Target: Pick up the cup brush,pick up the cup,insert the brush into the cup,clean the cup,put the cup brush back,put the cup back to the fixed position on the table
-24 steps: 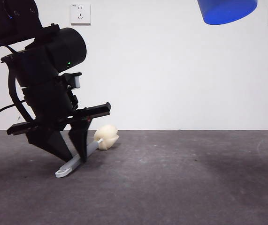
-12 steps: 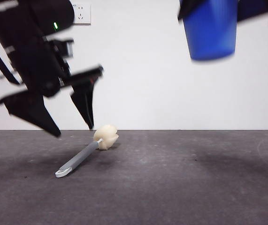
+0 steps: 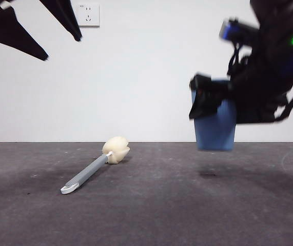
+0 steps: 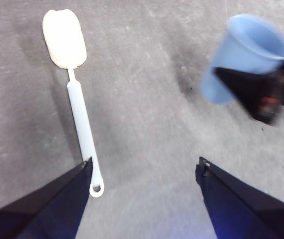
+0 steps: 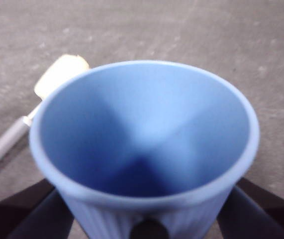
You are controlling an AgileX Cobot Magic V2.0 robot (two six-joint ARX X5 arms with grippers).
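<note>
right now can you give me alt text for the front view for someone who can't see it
The right gripper holds the blue cup upright just above the dark grey table. The cup brush lies flat on the table, sponge head toward the white wall. The left gripper hangs open high in the top corner.

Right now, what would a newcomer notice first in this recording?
The blue cup, gripped by the right end effector and hanging just above the table. Next, the cup brush lying flat on the table, free of the open left end effector high above it.
</note>
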